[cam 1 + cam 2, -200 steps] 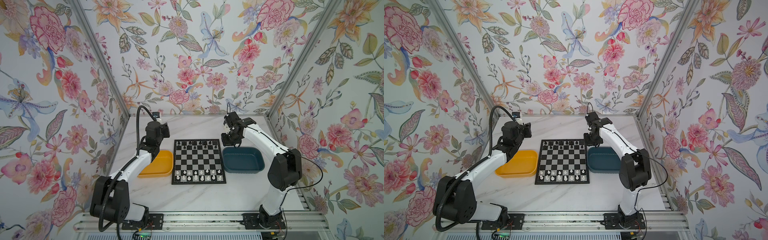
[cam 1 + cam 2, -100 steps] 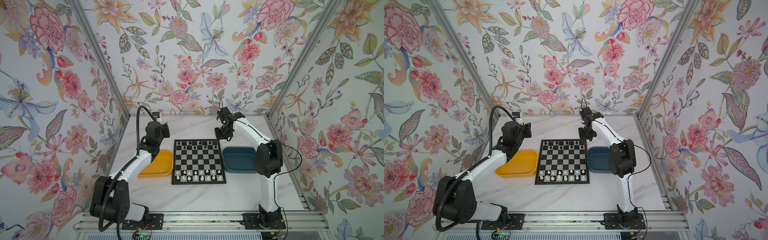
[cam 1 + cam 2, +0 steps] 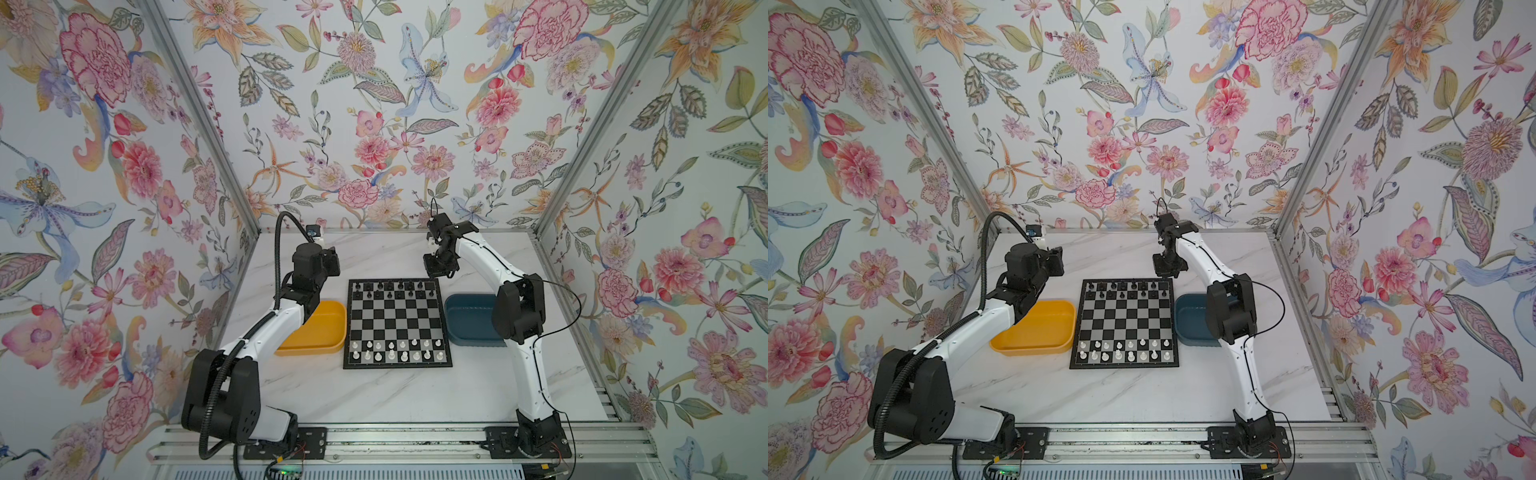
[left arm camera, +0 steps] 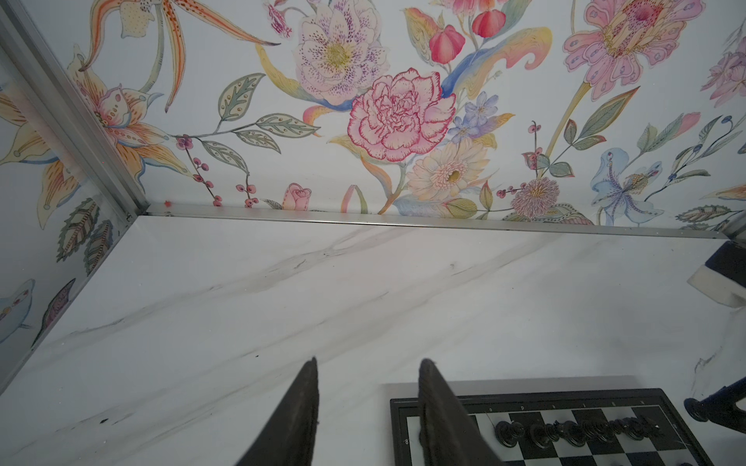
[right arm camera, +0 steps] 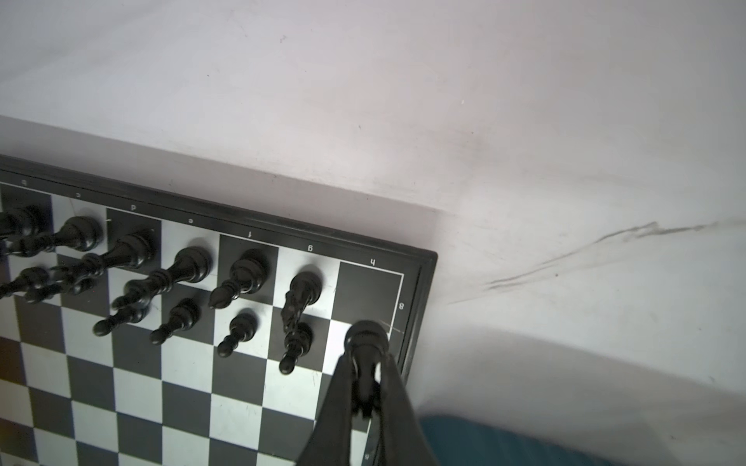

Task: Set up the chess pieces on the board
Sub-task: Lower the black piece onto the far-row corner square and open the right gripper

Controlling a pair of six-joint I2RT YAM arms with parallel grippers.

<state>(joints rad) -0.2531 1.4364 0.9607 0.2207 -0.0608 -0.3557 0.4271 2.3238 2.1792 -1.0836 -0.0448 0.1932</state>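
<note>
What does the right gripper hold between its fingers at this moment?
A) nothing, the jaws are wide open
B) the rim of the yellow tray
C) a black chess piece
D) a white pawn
C: in the right wrist view the right gripper is shut on a black chess piece, above the corner of the board next to an empty dark corner square.
</note>
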